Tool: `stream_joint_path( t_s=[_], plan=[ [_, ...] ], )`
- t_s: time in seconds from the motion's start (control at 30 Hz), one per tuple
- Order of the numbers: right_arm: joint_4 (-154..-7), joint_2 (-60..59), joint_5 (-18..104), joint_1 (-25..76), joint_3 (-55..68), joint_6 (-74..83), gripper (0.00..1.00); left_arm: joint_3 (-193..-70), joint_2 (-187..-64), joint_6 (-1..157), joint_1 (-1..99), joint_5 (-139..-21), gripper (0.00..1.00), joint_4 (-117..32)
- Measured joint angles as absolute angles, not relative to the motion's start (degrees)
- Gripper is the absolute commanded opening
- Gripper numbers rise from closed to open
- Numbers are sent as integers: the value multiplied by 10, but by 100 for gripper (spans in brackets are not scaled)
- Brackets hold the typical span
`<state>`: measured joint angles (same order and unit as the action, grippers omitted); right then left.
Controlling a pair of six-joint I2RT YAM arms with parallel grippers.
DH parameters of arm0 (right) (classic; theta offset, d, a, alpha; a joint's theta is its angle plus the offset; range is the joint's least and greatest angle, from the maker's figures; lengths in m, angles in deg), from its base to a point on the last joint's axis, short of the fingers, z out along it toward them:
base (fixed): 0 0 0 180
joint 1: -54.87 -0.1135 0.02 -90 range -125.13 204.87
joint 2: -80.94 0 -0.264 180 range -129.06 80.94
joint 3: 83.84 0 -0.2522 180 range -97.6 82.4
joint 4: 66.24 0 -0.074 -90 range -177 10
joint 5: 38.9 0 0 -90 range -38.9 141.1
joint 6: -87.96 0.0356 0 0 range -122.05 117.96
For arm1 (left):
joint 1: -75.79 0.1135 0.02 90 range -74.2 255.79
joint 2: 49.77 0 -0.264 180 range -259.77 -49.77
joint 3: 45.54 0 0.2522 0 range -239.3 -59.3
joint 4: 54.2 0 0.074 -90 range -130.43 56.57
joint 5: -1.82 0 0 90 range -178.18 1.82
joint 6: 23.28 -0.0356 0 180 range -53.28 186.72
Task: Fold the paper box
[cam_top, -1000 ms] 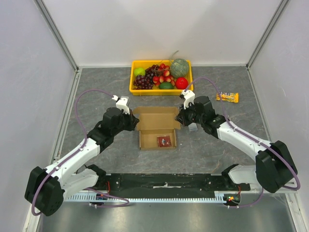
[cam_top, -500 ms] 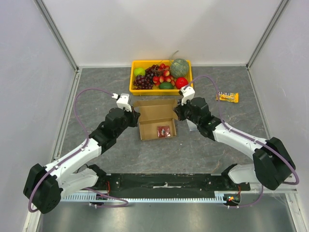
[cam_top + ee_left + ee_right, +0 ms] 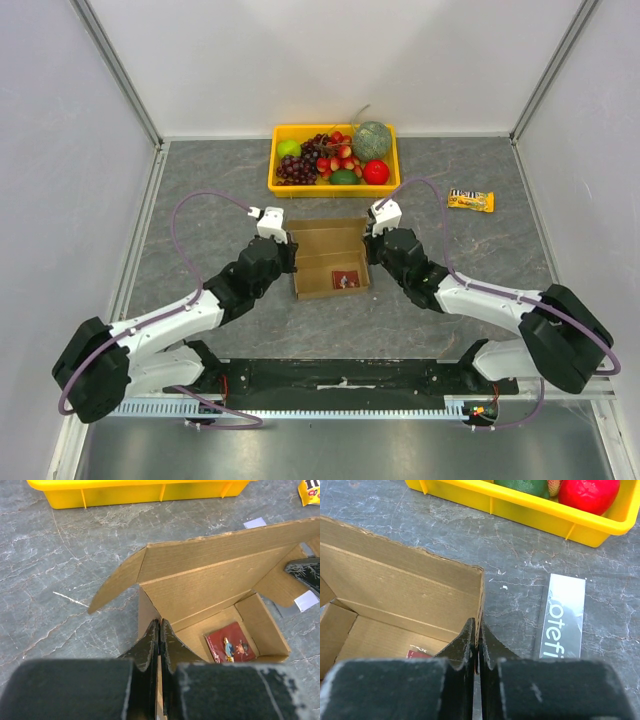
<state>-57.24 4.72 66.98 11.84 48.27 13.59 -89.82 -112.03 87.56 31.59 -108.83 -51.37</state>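
The paper box (image 3: 330, 258) is a brown cardboard carton, open at the top, standing mid-table with its lid flap raised at the far side. A small red card (image 3: 346, 280) lies inside it; it also shows in the left wrist view (image 3: 231, 642). My left gripper (image 3: 290, 258) is shut on the box's left side wall (image 3: 161, 680). My right gripper (image 3: 369, 250) is shut on the box's right side wall (image 3: 480, 605). In the left wrist view the lid (image 3: 220, 555) leans back, and a side flap (image 3: 117, 580) sticks out to the left.
A yellow tray (image 3: 280, 186) of fruit stands just beyond the box. A yellow snack packet (image 3: 470, 200) lies at the right. A clear label strip (image 3: 562, 615) lies on the grey table to the right of the box.
Both grippers and the box have moved only a little. The box's side walls now stand up, pinched by the grippers, and the lid has tilted up.
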Motion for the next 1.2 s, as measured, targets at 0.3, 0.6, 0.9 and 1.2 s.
stream_joint_path(
  t_s=[0.3,0.6,0.9,1.2],
  plan=[
    [-506,85,716,84,540,128,6,-888,-1131,880,293,-1124,4,-539],
    [-419,74,729,80,557,92,6,-896,-1164,876,292,-1143,3,-566],
    [-365,67,732,79,585,82,12,-887,-1165,876,291,-1146,3,-587],
    [-345,71,724,69,599,92,22,-870,-1150,877,289,-1146,3,-594]
  ],
)
